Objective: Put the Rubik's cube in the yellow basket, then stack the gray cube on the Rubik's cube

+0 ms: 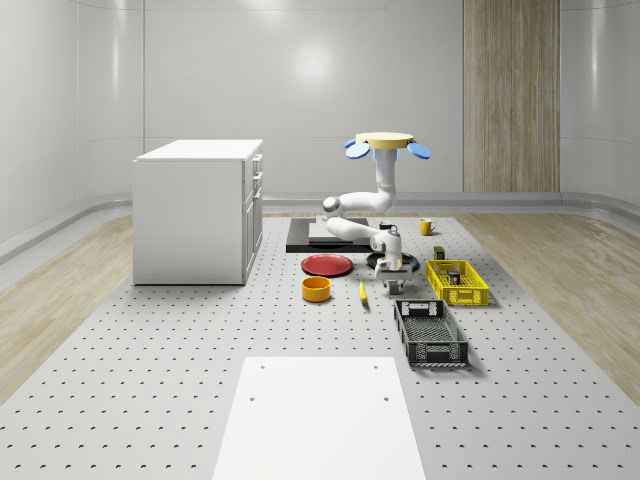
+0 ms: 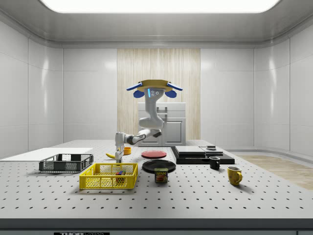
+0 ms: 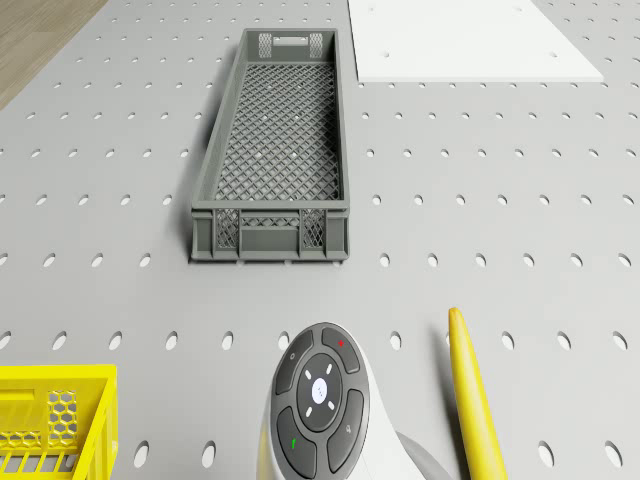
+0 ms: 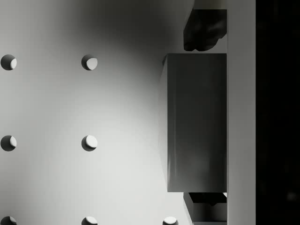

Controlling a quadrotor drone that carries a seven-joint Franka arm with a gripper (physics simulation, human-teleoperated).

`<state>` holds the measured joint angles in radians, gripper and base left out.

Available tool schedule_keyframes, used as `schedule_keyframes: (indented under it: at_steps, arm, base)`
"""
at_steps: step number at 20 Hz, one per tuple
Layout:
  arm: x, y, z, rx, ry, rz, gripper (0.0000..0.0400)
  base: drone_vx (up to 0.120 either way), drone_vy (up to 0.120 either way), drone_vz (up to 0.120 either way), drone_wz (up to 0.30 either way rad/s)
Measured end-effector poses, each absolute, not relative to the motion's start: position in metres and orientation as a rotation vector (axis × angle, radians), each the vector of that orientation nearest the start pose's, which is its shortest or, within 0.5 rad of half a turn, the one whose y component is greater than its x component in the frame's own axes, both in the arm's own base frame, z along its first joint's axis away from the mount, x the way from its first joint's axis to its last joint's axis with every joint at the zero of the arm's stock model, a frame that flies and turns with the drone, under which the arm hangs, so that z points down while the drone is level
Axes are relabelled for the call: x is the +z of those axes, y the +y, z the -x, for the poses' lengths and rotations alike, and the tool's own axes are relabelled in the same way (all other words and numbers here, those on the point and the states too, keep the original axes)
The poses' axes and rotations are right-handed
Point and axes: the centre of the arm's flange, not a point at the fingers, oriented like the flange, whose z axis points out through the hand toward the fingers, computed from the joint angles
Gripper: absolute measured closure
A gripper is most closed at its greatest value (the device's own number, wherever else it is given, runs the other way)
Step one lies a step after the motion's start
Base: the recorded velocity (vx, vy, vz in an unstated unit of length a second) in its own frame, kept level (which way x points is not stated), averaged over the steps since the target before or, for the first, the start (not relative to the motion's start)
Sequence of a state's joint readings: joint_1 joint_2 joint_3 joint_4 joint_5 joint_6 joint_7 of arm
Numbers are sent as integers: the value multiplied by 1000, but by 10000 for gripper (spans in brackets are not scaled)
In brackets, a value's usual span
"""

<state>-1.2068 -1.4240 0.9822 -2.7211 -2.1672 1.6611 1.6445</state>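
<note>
step: second half, I judge — Rubik's cube (image 2: pixel 120 172) sits in yellow basket (image 1: pixel 457 282), centre-right | hand (image 1: pixel 389 276) low at tabletop (image 1: pixel 150 350), fingers (image 4: pixel 205 28) bracketing gray cube (image 4: pixel 197 122), clamp uncertain | drone (image 1: pixel 387 141) hovers upper centre | next: lift, carry right, set squarely.

Two mesh baskets sit on the perforated bench (image 1: pixel 150 380): one yellow plastic basket (image 1: pixel 457 282) and one dark gray plastic basket (image 1: pixel 430 333). There are two round plates, one red (image 1: pixel 327 265) and one black (image 2: pixel 159 166), two mugs, one yellow (image 2: pixel 234 175) and one black (image 2: pixel 214 162), one orange bowl (image 1: pixel 316 289), one banana (image 1: pixel 362 292), one tin can (image 2: pixel 161 175), and one white cabinet (image 1: pixel 198 211).
</note>
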Motion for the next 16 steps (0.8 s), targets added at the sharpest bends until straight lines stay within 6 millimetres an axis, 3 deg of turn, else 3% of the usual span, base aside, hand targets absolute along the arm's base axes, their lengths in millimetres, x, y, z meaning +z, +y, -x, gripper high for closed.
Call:
schedule_keyframes:
  at_steps: [3,6,9,16]
  arm:
    - [614,3,-311,786,-2,0,0]
    - [614,3,-311,786,-2,0,79]
    - [615,4,-311,786,-2,0,116]
    - [615,4,-311,786,-2,0,144]
  base:
    - [0,0,0,0]
    - [0,0,0,0]
    - [0,0,0,0]
    - [0,0,0,0]
